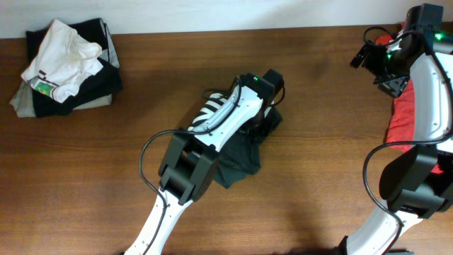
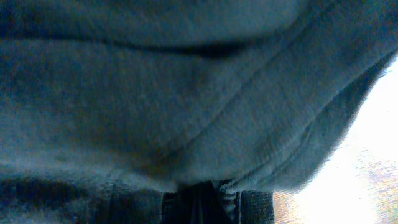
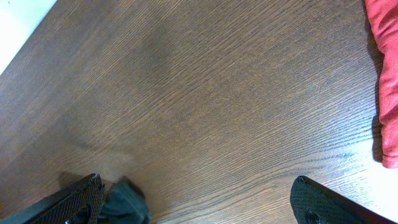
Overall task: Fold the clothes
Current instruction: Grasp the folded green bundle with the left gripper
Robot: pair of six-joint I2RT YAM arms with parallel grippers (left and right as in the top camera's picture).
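One arm works this fold. The left gripper [image 1: 272,82], mid-frame in the overhead view, is pressed together on a bunched fold of the black soft-cloth T-shirt with white block letters [image 1: 239,167]. That edge should be carried low and level so the layers land square on the brown wooden table [image 1: 106,191]. The right gripper [image 3: 202,208] hangs spread wide and empty at upper right, beside the plain red-orange cloth T-shirt [image 1: 405,117]. Hidden are the left fingertips, most of the lettering and the shirt's outline; cloth fills the left wrist view.
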